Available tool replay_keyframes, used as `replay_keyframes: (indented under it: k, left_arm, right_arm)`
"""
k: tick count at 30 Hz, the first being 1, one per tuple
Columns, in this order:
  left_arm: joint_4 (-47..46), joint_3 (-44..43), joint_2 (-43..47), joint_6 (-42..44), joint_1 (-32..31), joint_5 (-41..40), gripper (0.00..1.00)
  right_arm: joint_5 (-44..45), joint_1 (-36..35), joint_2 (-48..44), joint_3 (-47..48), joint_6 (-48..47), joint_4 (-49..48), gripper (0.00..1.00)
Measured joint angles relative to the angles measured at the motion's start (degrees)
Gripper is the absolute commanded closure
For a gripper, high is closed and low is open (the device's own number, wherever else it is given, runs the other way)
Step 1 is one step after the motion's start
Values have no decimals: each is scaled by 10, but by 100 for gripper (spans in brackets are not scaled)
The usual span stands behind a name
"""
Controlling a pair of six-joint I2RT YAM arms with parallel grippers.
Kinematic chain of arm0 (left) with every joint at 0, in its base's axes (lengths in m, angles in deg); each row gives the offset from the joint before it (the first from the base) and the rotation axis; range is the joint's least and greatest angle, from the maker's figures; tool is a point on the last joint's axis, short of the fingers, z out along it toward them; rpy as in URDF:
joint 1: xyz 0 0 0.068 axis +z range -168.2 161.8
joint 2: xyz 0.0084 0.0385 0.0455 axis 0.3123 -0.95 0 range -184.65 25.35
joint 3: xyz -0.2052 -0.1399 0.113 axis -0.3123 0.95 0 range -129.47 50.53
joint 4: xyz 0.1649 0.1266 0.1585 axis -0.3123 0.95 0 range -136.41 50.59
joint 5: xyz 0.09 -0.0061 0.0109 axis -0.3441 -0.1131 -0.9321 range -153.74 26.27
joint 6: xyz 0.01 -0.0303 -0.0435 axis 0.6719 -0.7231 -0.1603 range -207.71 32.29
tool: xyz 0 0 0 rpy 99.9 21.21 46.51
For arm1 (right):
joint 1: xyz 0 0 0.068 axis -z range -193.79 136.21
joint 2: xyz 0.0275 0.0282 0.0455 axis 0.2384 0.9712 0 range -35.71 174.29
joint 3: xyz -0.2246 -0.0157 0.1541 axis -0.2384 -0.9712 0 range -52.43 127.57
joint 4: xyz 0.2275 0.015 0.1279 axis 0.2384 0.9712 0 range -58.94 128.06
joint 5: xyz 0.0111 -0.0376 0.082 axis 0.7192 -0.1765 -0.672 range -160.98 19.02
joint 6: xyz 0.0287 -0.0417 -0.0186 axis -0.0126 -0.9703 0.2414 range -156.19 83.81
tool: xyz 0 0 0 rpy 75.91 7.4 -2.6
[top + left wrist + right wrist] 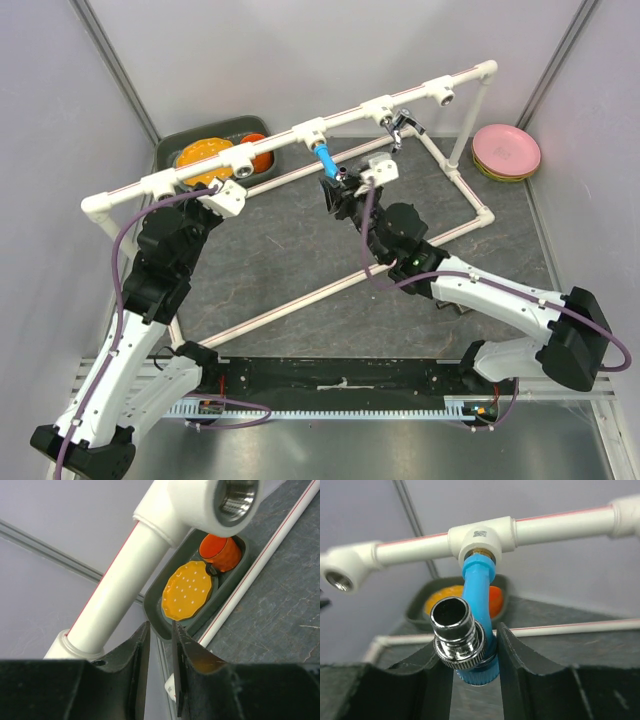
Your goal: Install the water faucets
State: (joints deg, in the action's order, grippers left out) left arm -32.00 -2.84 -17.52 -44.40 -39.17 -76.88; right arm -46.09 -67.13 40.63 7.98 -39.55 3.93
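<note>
Blue faucet [476, 585] gripped by right hand [470, 641] | chrome faucet [400, 128] top view only

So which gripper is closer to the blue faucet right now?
Right. The right gripper clasps the blue faucet at its free end, below the white tee. The left gripper sits well away, near the left end of the pipe.
</note>
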Motion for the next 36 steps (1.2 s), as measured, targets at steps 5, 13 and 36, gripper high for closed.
replay_keyframes:
  k: [5, 13, 36]
  left_arm:
    - [1, 1, 2, -2, 0, 5, 69]
    - [14, 3, 2, -6, 1, 14, 69]
    - [11, 3, -2, -6, 8, 13, 71]
  right_arm:
    - [26, 5, -14, -87, 261, -143, 100]
    - [74, 7, -6, -129, 492, -230, 83]
    - [30, 12, -164, -48, 278, 54, 2]
